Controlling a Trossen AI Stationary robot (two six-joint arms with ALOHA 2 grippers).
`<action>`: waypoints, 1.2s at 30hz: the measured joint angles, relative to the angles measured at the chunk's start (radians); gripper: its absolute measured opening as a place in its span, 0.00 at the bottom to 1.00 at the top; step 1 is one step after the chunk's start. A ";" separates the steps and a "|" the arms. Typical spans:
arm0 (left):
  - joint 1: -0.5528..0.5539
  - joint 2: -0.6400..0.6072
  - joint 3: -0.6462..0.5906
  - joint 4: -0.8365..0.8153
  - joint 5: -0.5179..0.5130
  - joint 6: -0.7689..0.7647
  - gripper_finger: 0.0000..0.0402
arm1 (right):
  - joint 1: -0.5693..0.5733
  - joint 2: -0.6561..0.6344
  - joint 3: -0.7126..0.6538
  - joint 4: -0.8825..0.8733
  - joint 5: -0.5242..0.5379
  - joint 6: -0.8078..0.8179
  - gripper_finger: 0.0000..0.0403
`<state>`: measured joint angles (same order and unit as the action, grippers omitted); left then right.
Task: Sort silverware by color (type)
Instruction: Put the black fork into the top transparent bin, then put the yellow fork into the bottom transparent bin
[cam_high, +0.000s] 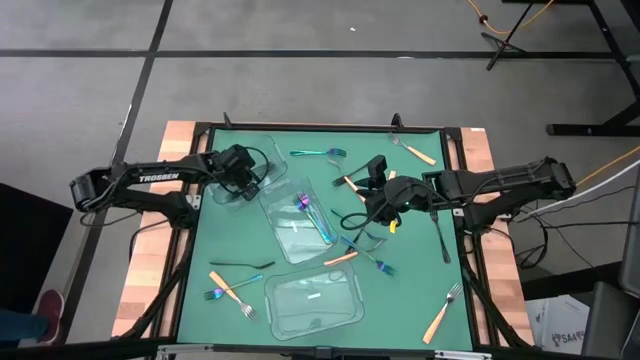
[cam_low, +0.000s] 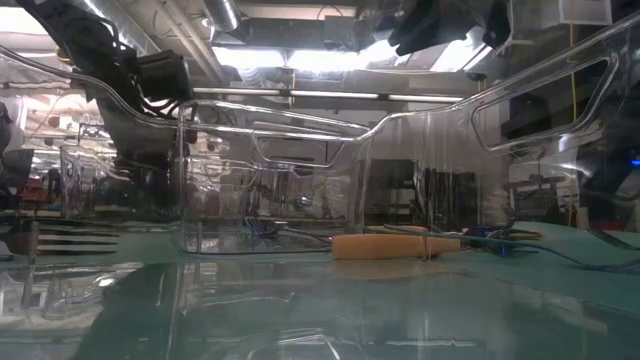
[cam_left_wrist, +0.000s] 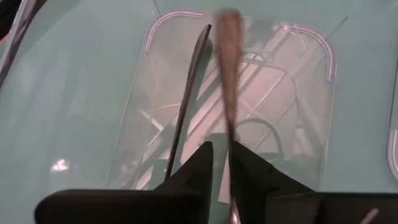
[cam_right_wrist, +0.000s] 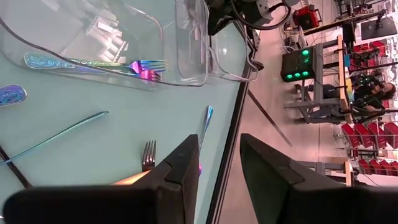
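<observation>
Left gripper (cam_left_wrist: 221, 163) is hanging right over the clear container (cam_high: 232, 190) at the far left of the table, and its fingers are sitting just a crack apart with a blurry black utensil (cam_left_wrist: 228, 68) hanging in the gap, so I'm reading this as the drop step. A second black utensil (cam_left_wrist: 188, 93) is already lying inside that bin. Right gripper (cam_right_wrist: 219, 167) is hovering mid-table with its fingers spread and nothing between them. Some of the iridescent forks (cam_high: 310, 207) are sitting in the middle container (cam_high: 285, 236), while the orange-handled ones (cam_high: 438, 318) are lying loose on the mat. Next I'd guess the left arm is going to need to lift clear and go for the loose black fork (cam_high: 240, 265)
</observation>
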<state>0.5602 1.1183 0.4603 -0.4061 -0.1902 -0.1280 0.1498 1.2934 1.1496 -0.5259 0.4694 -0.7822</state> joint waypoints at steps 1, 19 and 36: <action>0.000 0.000 0.000 0.000 0.000 0.000 0.13 | 0.000 0.000 0.000 0.000 0.000 0.000 0.29; 0.000 -0.004 0.193 -0.105 -0.006 0.088 0.15 | 0.000 0.000 0.000 0.000 0.025 -0.006 0.29; -0.052 0.024 0.608 -0.027 0.042 0.177 0.15 | 0.000 0.000 0.000 0.000 0.027 -0.007 0.29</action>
<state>0.5083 1.1427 1.0687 -0.4332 -0.1478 0.0486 0.1497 1.2938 1.1492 -0.5259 0.4965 -0.7895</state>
